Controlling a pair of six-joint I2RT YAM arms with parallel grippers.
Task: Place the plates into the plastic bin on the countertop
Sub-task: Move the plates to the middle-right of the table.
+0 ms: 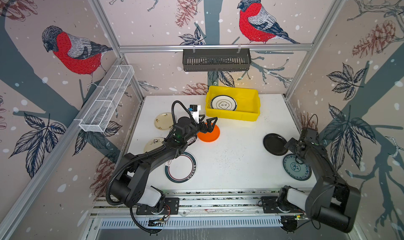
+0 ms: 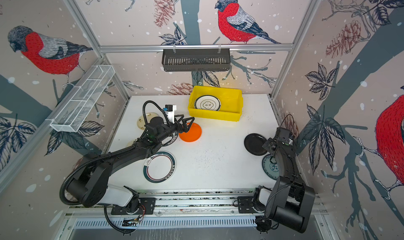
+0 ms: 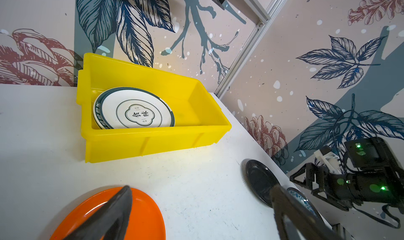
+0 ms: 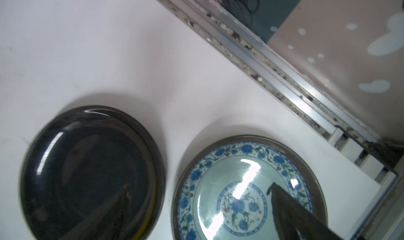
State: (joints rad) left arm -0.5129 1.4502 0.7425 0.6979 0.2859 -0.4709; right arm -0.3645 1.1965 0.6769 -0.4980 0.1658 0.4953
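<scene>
First, tabletop [image 1: 229, 153]: white and finely speckled, with aluminium rails along its edges; we see every plate and the tub resting on it.
plastic bin [image 1: 231, 115]: bright yellow, standing at the far edge of the tabletop by the back wall; we place all else from it.
lettered plate [image 1: 182, 169]: white with a dark rim, lying flat, well apart from the bin toward the robot and to the left, partly under the left arm.
binned plates [image 3: 135, 112]: at least two white, dark-rimmed ones stacked in the bin's left half.
teal plate [image 1: 294, 169]: flat, well apart from the bin toward the robot and to the right, partly under the right arm.
black plate [image 1: 274, 144]: flat, just beside the teal plate, on the side closer to the bin.
orange plate [image 1: 213, 136]: flat, near the bin, just off its robot-side left corner.
cream plates [image 1: 163, 120]: two, left of the bin; one about level with its front wall, its fellow [image 1: 153, 144] farther toward the robot.
left tool [image 1: 212, 124]: spread wide and pinching nothing, between bin and orange plate, with one finger [image 3: 118, 206] over that plate.
right tool [image 4: 199, 186]: spread wide and empty, hovering over the gap between the black and teal plates.
</scene>
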